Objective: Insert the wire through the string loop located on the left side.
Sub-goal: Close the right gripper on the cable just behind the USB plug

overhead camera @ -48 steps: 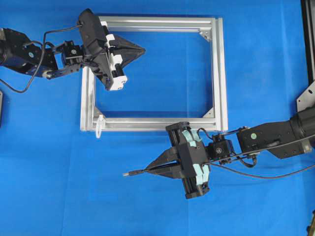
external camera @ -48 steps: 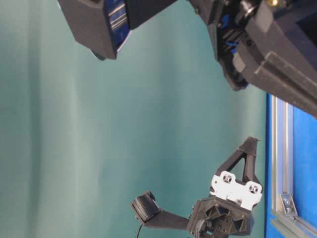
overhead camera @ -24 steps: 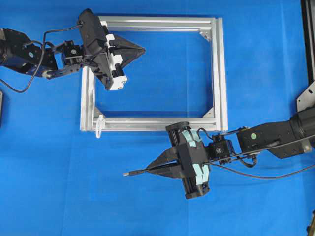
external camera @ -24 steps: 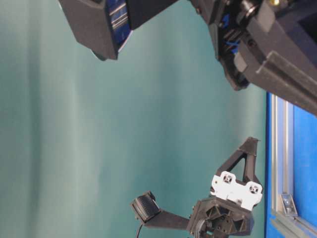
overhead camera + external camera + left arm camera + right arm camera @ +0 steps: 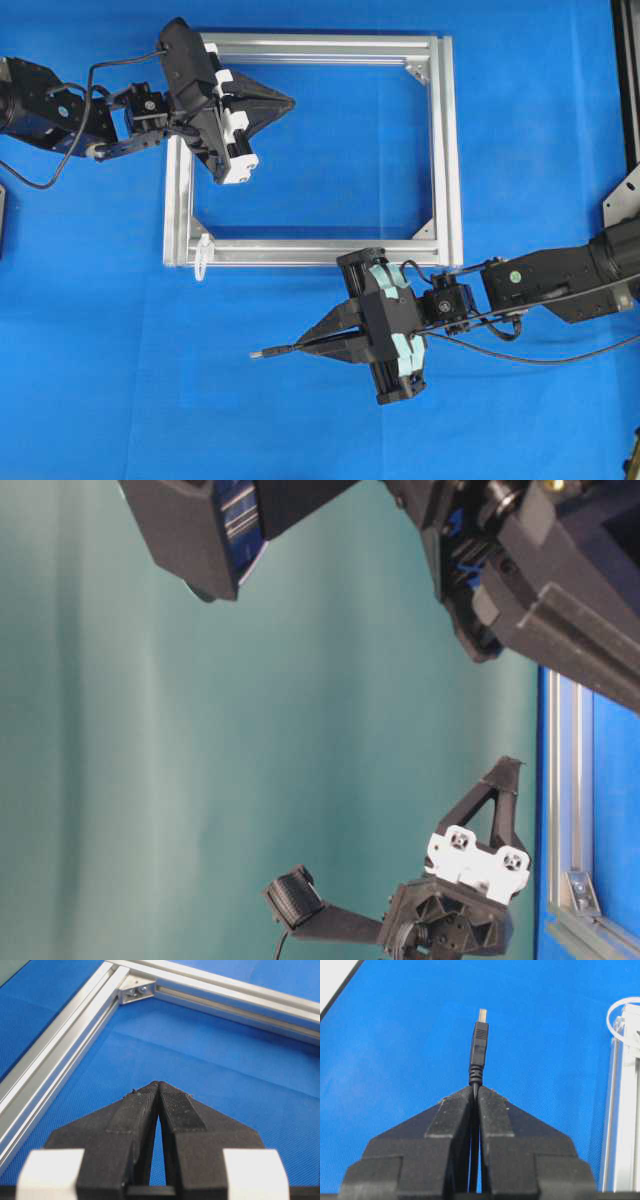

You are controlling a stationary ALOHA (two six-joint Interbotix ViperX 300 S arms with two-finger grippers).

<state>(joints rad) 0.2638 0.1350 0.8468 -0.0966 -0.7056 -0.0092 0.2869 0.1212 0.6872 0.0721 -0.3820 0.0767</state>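
Right claw (image 5: 312, 343): pinching wire (image 5: 479, 1050), lower centre. Left claw (image 5: 158, 1084): pressed together, empty. Step: carry; next, aim plug at string loop (image 5: 203, 256).

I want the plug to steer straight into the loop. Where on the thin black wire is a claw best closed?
Just behind the small dark plug, on the thin black wire, coming from the cable end. That is how the right claw grips it: the stiff plug sticks out straight, its silvery tip free.
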